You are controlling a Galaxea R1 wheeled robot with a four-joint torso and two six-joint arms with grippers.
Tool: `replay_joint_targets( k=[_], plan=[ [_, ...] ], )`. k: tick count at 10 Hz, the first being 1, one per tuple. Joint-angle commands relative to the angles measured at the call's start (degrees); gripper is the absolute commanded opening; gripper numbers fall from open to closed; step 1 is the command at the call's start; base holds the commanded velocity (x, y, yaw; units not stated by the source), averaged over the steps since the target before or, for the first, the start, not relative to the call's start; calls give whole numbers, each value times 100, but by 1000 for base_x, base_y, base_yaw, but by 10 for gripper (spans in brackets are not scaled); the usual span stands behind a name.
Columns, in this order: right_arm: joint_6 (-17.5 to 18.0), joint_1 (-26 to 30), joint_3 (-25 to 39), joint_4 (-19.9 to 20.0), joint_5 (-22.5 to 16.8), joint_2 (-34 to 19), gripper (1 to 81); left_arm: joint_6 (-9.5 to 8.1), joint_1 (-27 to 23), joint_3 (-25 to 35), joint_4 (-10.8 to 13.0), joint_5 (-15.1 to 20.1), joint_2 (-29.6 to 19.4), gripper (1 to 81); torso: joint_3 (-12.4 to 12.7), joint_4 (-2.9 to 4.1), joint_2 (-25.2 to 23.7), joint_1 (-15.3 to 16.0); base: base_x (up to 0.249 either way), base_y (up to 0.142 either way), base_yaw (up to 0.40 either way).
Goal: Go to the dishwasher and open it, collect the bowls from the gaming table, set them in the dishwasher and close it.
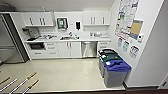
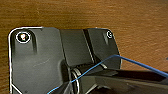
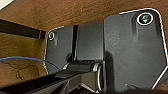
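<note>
The dishwasher (image 1: 89, 49) has a brushed steel front and sits under the white counter (image 1: 82, 39), right of the sink cabinet doors. Its door is shut. It stands across the pale floor (image 1: 62, 72) from me, some way off. The bowls and the gaming table are out of view. In both wrist views the robot's dark plate hangs over a brown wooden surface (image 2: 75, 12) (image 3: 50, 15), with a thin blue cable crossing in front.
Three bins stand in a row along the right wall, the nearest with a blue lid (image 1: 117, 66), just right of the dishwasher. A steel fridge (image 1: 10, 42) closes the left side. Rods with wooden handles (image 1: 23, 82) jut in at the lower left.
</note>
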Motion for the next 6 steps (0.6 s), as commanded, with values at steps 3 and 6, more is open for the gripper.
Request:
replay_joint_targets(
  k=[3, 6],
  plan=[
    [-21, 249, 48, 3, -321, 28, 811, 23, -208, 98, 20, 275, -151, 811, 0, 0, 2, 2, 176, 0, 0],
    [-13, 258, -31, 3, -321, 37, 811, 14, -208, 98, 29, 275, -177, 811, 0, 0, 2, 0, 169, 0, 0]
  ],
)
